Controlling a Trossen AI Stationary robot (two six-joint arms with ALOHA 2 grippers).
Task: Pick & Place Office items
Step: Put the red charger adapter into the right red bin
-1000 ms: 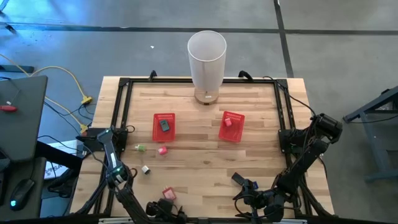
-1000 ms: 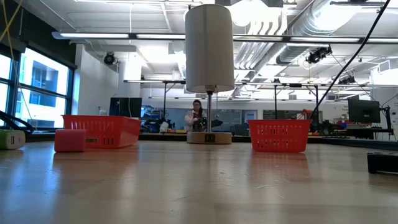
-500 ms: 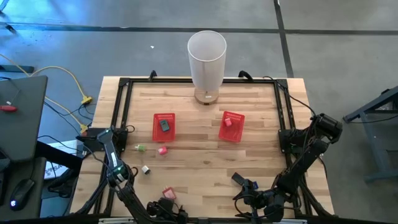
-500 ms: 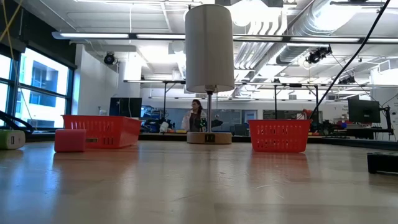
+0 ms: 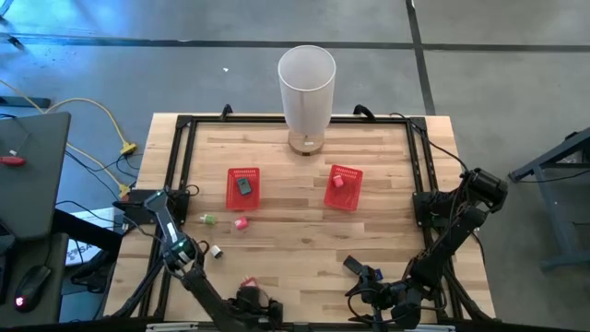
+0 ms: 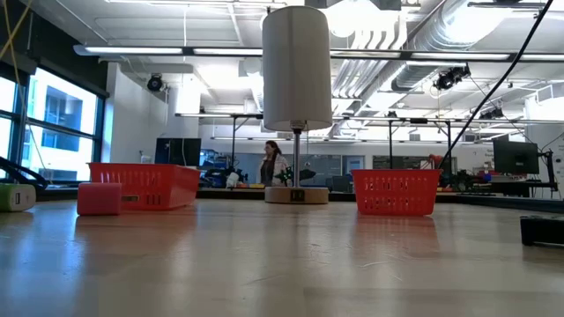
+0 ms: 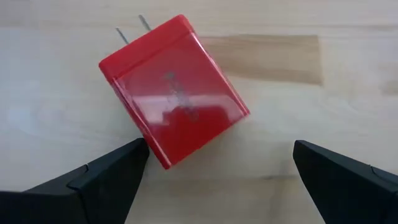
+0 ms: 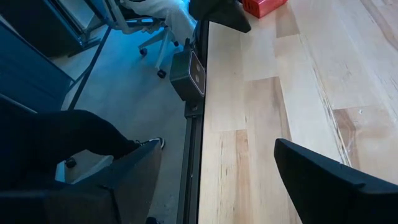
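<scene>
A red plug-in charger (image 7: 174,90), one of the office items, lies flat on the table near its front edge (image 5: 249,285), prongs pointing away from my left gripper. My left gripper (image 7: 221,149) hangs open over it, pointing steeply down (image 5: 254,304), one finger at the charger's near corner and the other well clear. My right gripper (image 5: 365,297) waits open at the front right. A green item (image 5: 207,219), a pink one (image 5: 241,222), a white one (image 5: 216,250) and a black one (image 5: 353,266) lie loose on the wood. My left gripper has one fingertip (image 7: 134,158) right at the charger's near corner (image 7: 155,155); I cannot tell whether it touches. The charger lies flat on the table.
Two red mesh baskets (image 5: 243,187) (image 5: 343,187) stand mid-table, the left with a dark item, the right with a red one. A tall white cylinder (image 5: 306,88) stands at the back. A black frame (image 5: 175,166) edges the table. A person (image 6: 273,165) is far behind.
My left gripper has shifted slightly, nearer the red charger, and has rolled a little; it has stayed open. The person in the room behind has stepped sideways.
</scene>
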